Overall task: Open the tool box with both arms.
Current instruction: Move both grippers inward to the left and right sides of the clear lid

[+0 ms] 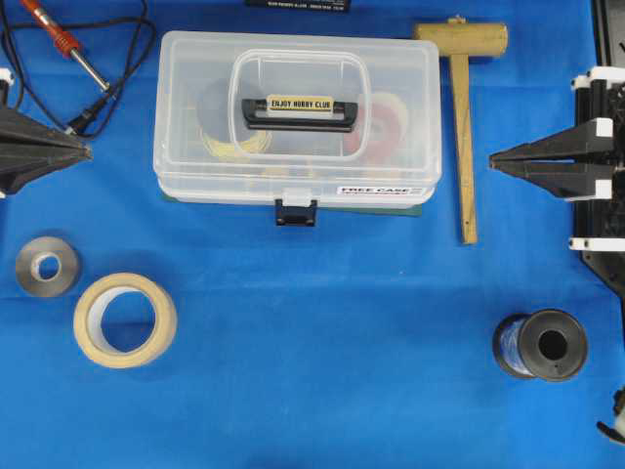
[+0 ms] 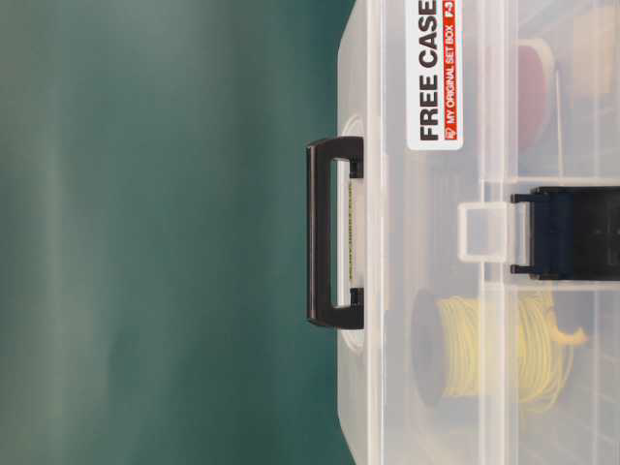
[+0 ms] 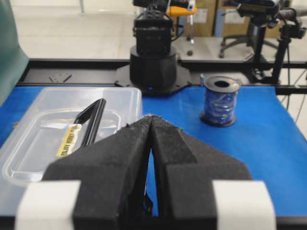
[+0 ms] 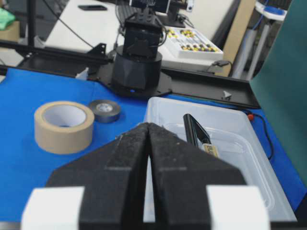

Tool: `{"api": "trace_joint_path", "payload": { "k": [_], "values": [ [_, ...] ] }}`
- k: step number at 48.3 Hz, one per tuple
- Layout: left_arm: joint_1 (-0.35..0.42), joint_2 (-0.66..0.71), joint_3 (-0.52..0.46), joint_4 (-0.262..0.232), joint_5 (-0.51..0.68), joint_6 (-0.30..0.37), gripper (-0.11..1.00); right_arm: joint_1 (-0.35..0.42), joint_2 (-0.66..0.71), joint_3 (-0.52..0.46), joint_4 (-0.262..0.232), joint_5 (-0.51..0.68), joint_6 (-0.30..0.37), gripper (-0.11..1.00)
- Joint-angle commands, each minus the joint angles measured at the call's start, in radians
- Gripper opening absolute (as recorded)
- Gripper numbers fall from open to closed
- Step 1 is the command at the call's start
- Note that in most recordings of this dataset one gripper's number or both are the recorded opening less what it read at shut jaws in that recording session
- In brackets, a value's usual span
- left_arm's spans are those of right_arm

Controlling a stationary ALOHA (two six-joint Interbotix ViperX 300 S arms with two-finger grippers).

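Tool box (image 1: 297, 122) sits shut in the middle of the blue worktop (image 1: 322, 332), its long side running from one arm to the other. Left claw (image 1: 86, 150) and right claw (image 1: 493, 162) — both pinched together, holding nothing — point at its ends, about equally near.

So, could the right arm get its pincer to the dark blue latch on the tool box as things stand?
Probably yes: the right pincer, shut, sits apart beside the tool box. Only the wooden mallet lies between; the latch faces bare cloth.
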Motion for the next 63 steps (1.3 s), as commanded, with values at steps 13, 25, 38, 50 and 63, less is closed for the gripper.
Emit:
{"api": "trace_joint_path", "payload": {
  "k": [13, 25, 38, 50, 63],
  "values": [
    [0.032, -0.006, -0.028, -0.032, 0.135, 0.015, 0.00, -0.038, 0.008, -0.087, 0.005, 0.173, 0.014, 0.00],
    [0.140, -0.005, -0.029, -0.032, 0.242, 0.014, 0.00, -0.130, 0.008, -0.120, 0.012, 0.325, 0.054, 0.01],
    [0.224, 0.002, -0.028, -0.031, 0.396, 0.023, 0.43, -0.216, 0.055, -0.140, 0.005, 0.520, 0.074, 0.70],
    [0.245, 0.072, -0.017, -0.031, 0.431, 0.081, 0.90, -0.275, 0.140, -0.135, 0.003, 0.620, 0.074, 0.83],
    [0.296, 0.255, 0.009, -0.031, 0.295, 0.089, 0.91, -0.319, 0.295, -0.141, -0.015, 0.618, 0.071, 0.84]
  ]
}}
